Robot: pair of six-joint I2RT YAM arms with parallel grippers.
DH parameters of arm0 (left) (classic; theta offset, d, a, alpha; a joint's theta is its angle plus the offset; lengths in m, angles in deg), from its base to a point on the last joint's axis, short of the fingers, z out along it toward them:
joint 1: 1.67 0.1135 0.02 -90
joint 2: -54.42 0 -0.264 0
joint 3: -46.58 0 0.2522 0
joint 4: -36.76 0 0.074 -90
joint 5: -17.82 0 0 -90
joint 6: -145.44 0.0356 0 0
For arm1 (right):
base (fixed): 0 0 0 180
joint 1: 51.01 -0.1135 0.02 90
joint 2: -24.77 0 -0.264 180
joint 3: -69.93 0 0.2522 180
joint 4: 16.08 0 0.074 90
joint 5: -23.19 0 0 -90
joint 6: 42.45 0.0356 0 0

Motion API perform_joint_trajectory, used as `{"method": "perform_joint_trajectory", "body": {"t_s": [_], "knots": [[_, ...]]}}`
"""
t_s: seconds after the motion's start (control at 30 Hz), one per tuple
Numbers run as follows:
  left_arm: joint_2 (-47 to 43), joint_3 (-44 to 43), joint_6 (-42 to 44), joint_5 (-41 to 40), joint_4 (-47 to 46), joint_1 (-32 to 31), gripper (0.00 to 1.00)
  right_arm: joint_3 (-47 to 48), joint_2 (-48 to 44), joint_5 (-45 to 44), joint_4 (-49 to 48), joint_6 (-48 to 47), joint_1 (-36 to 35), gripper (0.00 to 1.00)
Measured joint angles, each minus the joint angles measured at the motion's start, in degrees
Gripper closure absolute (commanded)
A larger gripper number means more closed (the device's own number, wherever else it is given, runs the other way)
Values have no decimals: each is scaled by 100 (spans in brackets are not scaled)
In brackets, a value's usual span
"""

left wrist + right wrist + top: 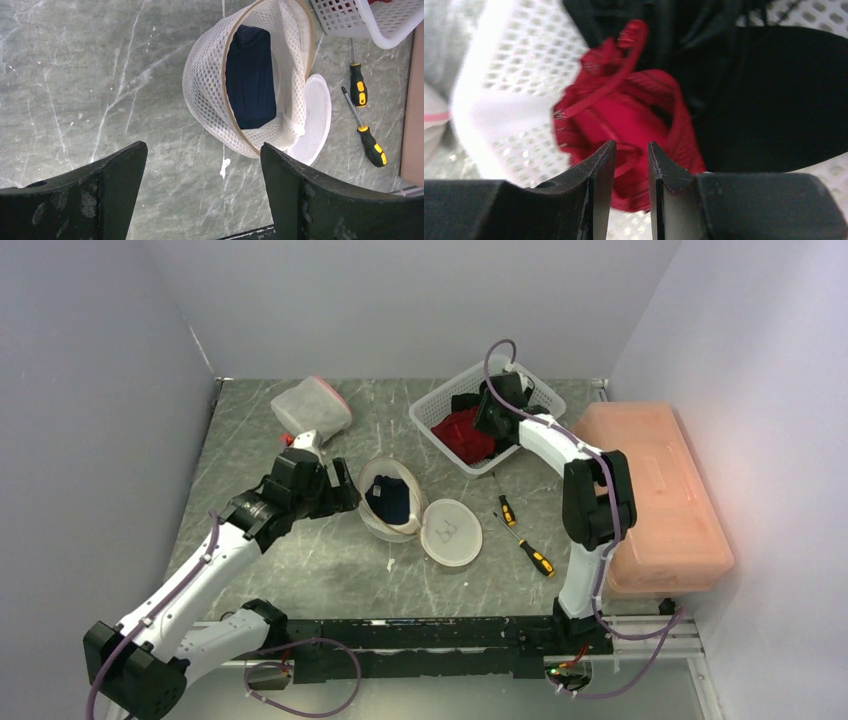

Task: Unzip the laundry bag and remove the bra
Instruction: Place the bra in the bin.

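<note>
Robot lab booth: plain white walls (90,390) around a marbled tabletop (330,565), mounting rail (440,635).

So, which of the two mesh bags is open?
The central bag, before the left gripper: lid flipped aside, dark garment inside. The pink-trimmed bag behind looks closed.

No readable text, labels (or numbers)

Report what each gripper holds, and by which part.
Left gripper: open, holding nothing. Right gripper: jaws nearly shut over the red bra in the white basket; whether they pinch its fabric cannot be told.
</note>
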Motion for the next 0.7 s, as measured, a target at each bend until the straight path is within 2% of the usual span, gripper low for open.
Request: {"method": "perform_joint_trajectory", "body": {"t_s": [0.27, 0.43, 0.6, 0.7], "knots": [[-501, -9, -20, -20, -4, 0, 10, -76, 474, -15, 26, 39, 251, 62], [-730, -9, -140, -103, -33, 0, 9, -197, 393, 2, -133, 85, 238, 47], [-634, -9, -173, -321, -15, 0, 9, -616, -334, -160, -131, 55, 59, 35], [-448, -46, -214, -411, 20, 0, 7, -833, -1202, -522, -203, -42, -404, 32]]}}
